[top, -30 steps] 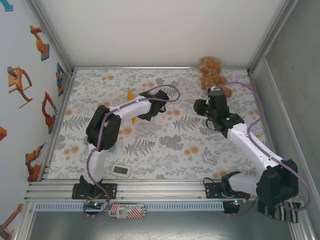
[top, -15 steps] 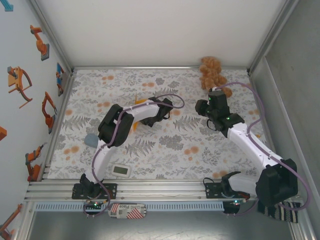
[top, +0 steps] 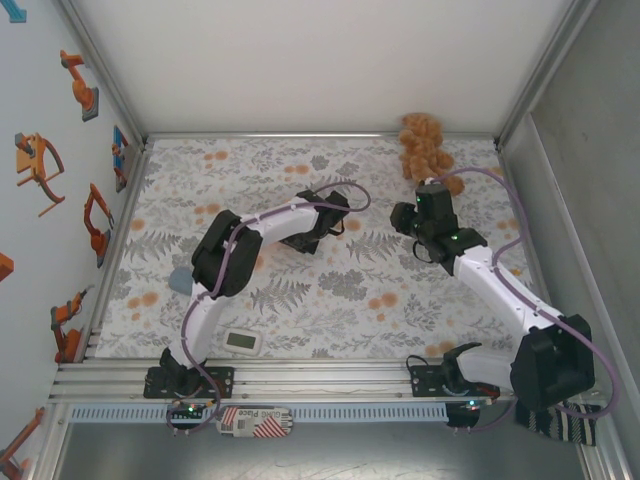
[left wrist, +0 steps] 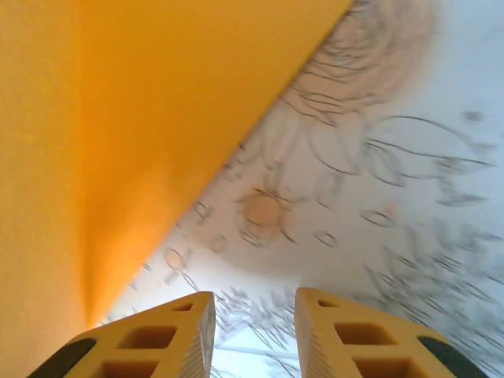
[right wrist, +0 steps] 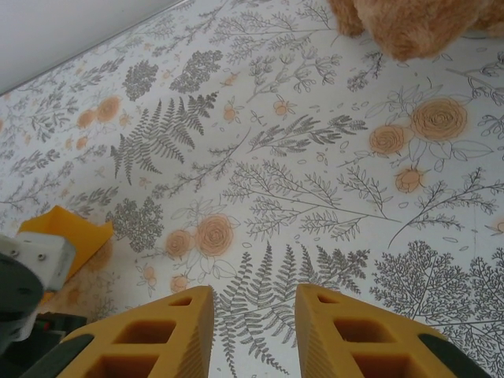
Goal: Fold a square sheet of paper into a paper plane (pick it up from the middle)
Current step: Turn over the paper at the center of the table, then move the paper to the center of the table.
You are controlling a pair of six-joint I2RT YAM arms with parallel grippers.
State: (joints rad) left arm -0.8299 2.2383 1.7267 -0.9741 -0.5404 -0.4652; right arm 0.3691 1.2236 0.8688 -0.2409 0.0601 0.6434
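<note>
**Position of the work.** The square sheet of paper is lying on the floral cloth, ahead of and to the left of the left gripper. A line of shade is running down the sheet and is reading as a crease. The sheet's full outline cannot be told.

**Step in hand (judged).** The left gripper is working at the sheet between folds, and its fingers are spread. Only cloth is showing between them, so they are gripping nothing. To do the step well:

- The operator is advised to bring the jaws onto the paper near its middle, not at a corner, so that the thin sheet is not sagging or twisting.
- The fingers should be meeting the sheet squarely across the crease, so that the fold is not skewing.
- The closing should be gentle, because plain paper is likely to be dented by a hard pinch.

**Pose.**

- The left arm is bending at the elbow and stretching its forearm toward the middle of the table. Its wrist is sitting low over the cloth.
- The right arm is reaching forward and inward. The right gripper is hovering over bare cloth near the plush toy, apart from the paper. Its fingers are spread and holding nothing.
</note>
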